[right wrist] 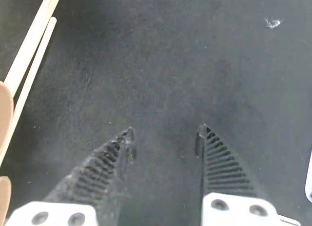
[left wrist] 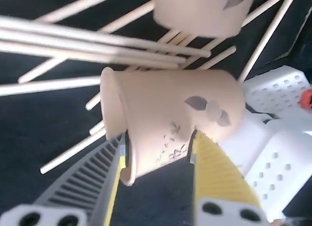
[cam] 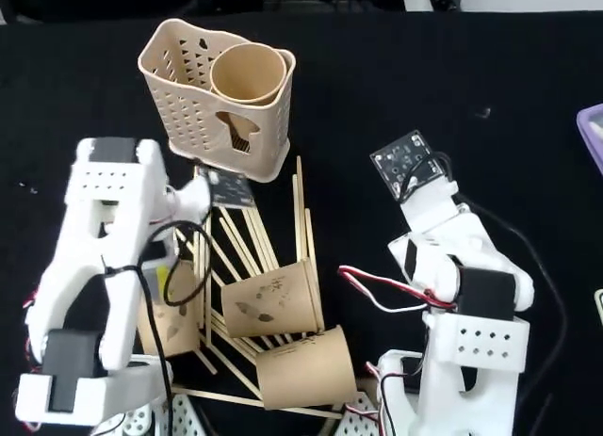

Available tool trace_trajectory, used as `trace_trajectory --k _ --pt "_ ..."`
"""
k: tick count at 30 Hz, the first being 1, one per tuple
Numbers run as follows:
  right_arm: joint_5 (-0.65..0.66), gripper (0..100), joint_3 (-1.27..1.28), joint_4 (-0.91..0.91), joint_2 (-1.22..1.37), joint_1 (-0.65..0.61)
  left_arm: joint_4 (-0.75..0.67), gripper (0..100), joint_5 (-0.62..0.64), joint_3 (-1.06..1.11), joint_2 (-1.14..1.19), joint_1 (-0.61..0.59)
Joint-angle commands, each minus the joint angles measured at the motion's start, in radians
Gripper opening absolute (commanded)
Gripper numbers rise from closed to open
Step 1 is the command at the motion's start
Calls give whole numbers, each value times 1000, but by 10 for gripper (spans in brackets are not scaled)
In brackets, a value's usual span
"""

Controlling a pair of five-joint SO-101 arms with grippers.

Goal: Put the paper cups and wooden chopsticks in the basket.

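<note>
A beige basket stands at the back with one paper cup upright inside it. Three paper cups lie on their sides among scattered wooden chopsticks: one in the middle, one nearer the front, one under the left arm. My left gripper is open just over that cup, its fingertips set along the cup's side. My right gripper is open over bare black cloth, with two chopsticks and a cup's edge off to one side.
The table has a black cloth. A purple container's corner sits at the right edge. The arms' white bases and cables crowd the front edge beside the nearest cup.
</note>
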Motion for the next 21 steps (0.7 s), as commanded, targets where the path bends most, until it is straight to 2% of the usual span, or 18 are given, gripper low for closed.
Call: trace_trajectory --k 1,6,11,16,21 --pt "8 202 -4 -21 -25 12 11 213 69 -2 -2 136" --pt "8 204 -2 -14 -25 18 11 30 115 -4 -2 229" --pt "9 204 -8 -21 -25 74 12 30 170 -7 -3 236" --pt "9 204 -8 -21 -25 78 12 30 250 -8 -35 231" --pt "9 204 -8 -21 -25 77 12 30 281 -45 -195 110"
